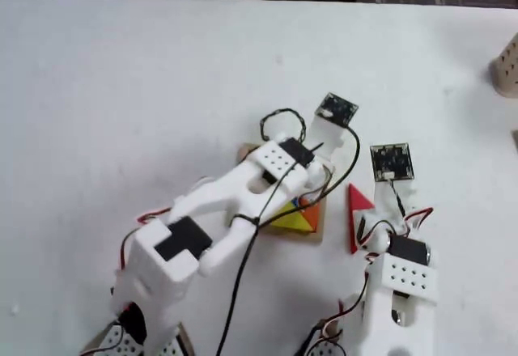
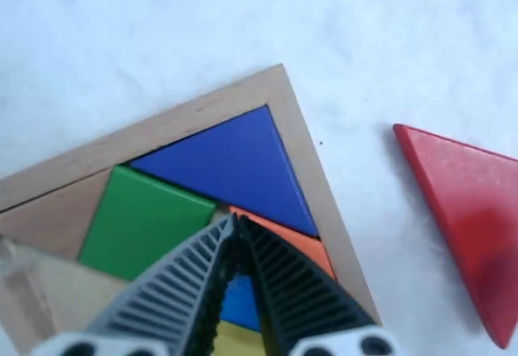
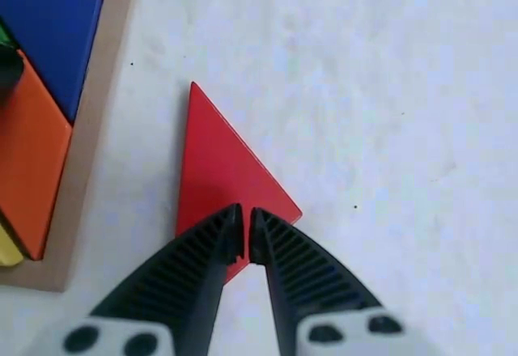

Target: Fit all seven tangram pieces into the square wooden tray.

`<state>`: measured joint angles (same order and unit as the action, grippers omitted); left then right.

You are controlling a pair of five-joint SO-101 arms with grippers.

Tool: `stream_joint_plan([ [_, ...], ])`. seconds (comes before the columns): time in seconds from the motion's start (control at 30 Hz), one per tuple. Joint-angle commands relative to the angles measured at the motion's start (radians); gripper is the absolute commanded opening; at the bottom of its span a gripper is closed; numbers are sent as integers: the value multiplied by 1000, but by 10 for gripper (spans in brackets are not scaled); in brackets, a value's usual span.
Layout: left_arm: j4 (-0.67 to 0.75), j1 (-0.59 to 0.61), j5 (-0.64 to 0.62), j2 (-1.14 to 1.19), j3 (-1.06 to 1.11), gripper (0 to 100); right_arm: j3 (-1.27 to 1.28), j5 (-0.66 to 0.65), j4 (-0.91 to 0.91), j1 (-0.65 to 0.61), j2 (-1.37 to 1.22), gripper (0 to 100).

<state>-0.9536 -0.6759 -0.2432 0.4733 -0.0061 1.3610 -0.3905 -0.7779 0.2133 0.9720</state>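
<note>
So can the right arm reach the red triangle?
Probably yes: the right gripper hangs just over the red triangle, which lies on the table apart from the tray, nothing between. Its jaws are shut and must open first.

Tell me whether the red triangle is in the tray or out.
Out: the red triangle lies on the table beside the wooden tray, apart from its rim.

tray [image 2: 296,141] lt wood | blue tri [image 2: 231,162] | green pc [image 2: 142,218] | orange pc [image 3: 32,154] | yellow pc [image 1: 293,220] | red tri [image 3: 218,170] | tbl [image 1: 121,89] white

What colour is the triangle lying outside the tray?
The triangle is red, clearest in the right wrist view.
</note>
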Motion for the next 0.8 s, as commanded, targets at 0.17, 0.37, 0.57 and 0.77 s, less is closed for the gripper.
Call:
stream_joint_plan([
  [0.17, -35, 68, 11, -344, 149, 23, -49, -12, 18, -12, -7, 21],
  [0.37, -32, 252, 11, -526, 276, 24, -49, -12, 12, -13, -7, 19],
  [0.57, -26, 381, 12, -552, 387, 24, -49, -14, -21, -51, -1, 19],
  [0.77, 144, 354, 12, -553, 611, 24, -49, -3, -18, -136, -2, 19],
])
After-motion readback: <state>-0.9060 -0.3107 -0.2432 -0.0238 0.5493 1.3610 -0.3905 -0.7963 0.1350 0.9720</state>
